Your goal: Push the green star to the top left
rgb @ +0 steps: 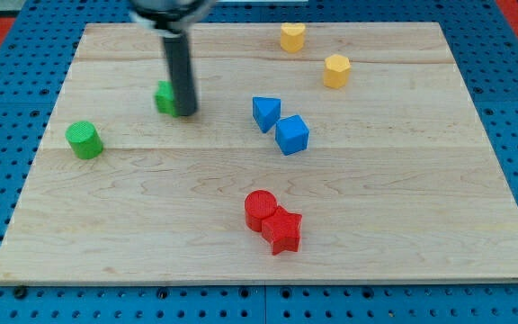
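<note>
The arm carries no gripper, so there is nothing to open or clench; its dark rod comes down from the view's top, and my tip (186,112) rests on the table (403,234), touching the right side of the green star (165,97). The rod hides much of that block, so its star shape is hard to confirm. The star lies in the upper left part of the table, still short of the corner.

The green cylinder (84,139) sits well apart, lower left. The blue blocks (280,124) sit right of the tip, the yellow blocks (315,52) upper right, and the red blocks (273,220) near the bottom.

The likely risk: a push from the right drives the star leftward only, or an off-centre contact lets it spin and slip past the tip.
</note>
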